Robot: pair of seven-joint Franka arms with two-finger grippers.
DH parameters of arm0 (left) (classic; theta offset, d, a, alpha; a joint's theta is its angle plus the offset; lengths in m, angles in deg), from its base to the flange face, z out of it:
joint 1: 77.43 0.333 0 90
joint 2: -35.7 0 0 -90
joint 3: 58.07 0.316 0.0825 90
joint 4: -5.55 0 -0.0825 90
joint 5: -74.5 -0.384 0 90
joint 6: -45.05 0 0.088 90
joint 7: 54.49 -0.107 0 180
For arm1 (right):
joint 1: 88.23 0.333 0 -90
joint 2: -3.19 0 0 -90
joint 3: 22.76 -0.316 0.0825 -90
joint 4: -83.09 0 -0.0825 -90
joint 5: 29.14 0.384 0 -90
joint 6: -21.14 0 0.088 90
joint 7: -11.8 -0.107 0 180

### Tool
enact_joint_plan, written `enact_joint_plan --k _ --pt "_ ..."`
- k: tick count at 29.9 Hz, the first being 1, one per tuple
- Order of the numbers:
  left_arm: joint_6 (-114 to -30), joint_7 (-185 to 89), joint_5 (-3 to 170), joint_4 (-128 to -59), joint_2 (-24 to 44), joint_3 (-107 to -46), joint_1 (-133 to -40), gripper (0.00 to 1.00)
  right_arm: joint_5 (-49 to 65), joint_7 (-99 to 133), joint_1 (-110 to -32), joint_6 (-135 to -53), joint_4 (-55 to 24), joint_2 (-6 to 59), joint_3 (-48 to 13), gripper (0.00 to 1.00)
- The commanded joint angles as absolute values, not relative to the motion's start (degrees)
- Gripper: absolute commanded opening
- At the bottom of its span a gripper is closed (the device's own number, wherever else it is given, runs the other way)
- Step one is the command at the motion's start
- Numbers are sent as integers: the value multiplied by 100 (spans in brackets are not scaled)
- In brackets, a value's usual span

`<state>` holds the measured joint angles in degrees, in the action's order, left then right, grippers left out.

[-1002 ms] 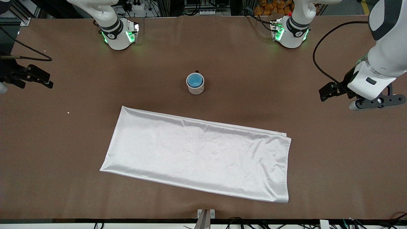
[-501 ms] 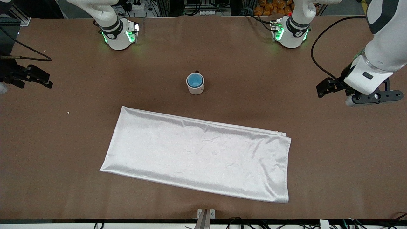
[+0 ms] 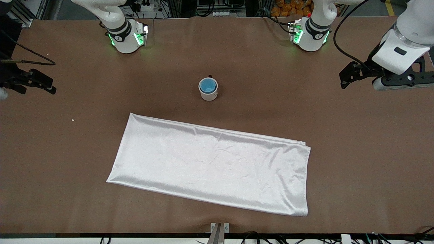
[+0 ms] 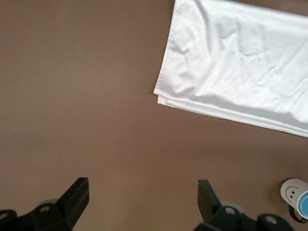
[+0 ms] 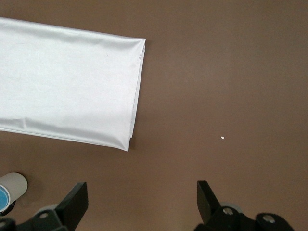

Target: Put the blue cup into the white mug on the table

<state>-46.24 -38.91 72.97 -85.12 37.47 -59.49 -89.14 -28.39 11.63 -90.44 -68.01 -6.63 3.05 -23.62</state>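
Over the right arm's end of the brown surface, the right gripper is held with jaws apart and empty. At mid-surface the blue cup is seated inside the white mug, with a white cloth spread nearer the front camera. Over the left arm's end, the left gripper is held with jaws apart, empty.

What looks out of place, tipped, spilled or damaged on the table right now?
Nothing stands out. The blue cup sits upright inside the white mug on the table. The white cloth lies flat, slightly wrinkled and skewed. A tiny pale speck lies toward the right arm's end.
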Motion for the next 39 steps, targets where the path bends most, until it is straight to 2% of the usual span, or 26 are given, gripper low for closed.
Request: enact_joint_plan --k 1,39 --pt "-4539 -3884 7564 -8568 3948 -5957 -8824 100 -2896 1163 -9096 -6789 -656 293 -2408 100" --pt "-4302 -4877 7652 -8639 4071 -5939 -8586 100 -2870 1172 -9122 -6781 -656 293 -2408 100"
